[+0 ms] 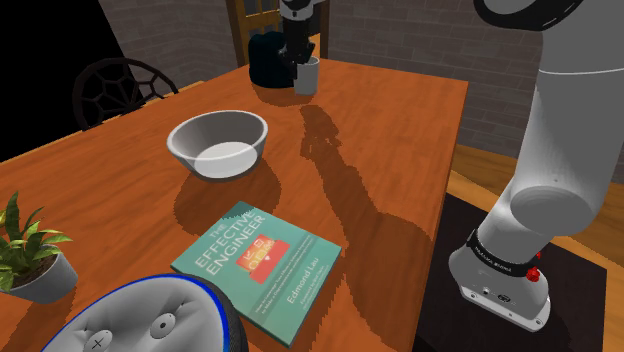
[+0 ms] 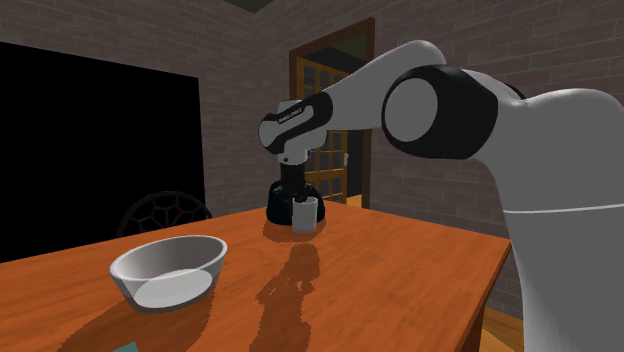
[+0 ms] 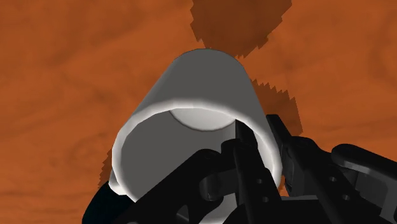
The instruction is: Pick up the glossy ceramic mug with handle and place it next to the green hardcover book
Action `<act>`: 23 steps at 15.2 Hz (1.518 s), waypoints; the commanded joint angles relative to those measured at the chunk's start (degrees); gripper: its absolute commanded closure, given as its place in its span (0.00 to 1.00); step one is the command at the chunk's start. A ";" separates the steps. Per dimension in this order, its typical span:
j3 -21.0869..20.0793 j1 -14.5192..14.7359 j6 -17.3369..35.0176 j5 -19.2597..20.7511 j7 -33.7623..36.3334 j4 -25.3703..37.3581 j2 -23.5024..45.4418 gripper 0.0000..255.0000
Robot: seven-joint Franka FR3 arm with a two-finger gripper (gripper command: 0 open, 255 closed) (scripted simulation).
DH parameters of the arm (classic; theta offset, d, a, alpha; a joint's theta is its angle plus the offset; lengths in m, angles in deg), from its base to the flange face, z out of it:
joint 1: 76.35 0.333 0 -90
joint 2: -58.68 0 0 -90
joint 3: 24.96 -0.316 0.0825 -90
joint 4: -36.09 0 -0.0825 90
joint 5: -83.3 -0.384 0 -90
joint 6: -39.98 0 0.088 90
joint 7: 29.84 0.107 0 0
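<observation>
We see a broad orange-brown wooden table [image 1: 400, 150] spanning the shoulder view. The white arm [image 1: 560, 150] rises from its stand [image 1: 500, 285] at that view's lower right and reaches across to the table's far edge. At the lower left of the shoulder view lies a round white device [image 1: 150, 320] with a blue rim, cut off by the frame. Just beside it, towards the right, the book [image 1: 255, 268] lies flat, its green cover lettered "The Effective Engineer". Beyond the book, towards the table's middle, a pale grey bowl [image 1: 218, 143] stands upright. A potted plant [image 1: 28, 250] sits at that view's left edge. At the far edge stands a dark object [image 1: 266, 58], and the mug [image 1: 306, 76], drawn plain grey, is just to its right, well apart from the book. The black gripper [image 1: 300, 60] meets the mug from above. In the wrist view we find its fingers [image 3: 245, 149] clamped on the mug's wall, one inside the rim and one outside. Whether the mug's base touches the table we cannot tell.
</observation>
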 commanded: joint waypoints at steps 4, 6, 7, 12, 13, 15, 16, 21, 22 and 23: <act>-0.07 0.14 -3.84 -0.07 -0.17 3.88 0.05 1.00; -0.07 0.16 -5.47 -0.11 -0.30 5.70 0.23 1.00; -0.08 0.18 -6.29 -0.12 -0.37 6.65 0.36 1.00; -0.09 0.25 -10.58 -0.17 -0.70 11.86 1.27 1.00; -0.09 0.27 -11.48 -0.18 -0.77 13.01 1.52 1.00; -0.09 0.31 -13.33 -0.19 -0.91 15.45 2.10 1.00; -0.09 0.33 -14.28 -0.19 -0.98 16.73 2.43 1.00; -0.07 0.46 -19.41 -0.17 -1.36 24.10 4.65 1.00; -0.06 0.50 -20.54 -0.16 -1.45 25.82 5.24 1.00; -0.05 0.53 -21.72 -0.15 -1.53 27.65 5.89 1.00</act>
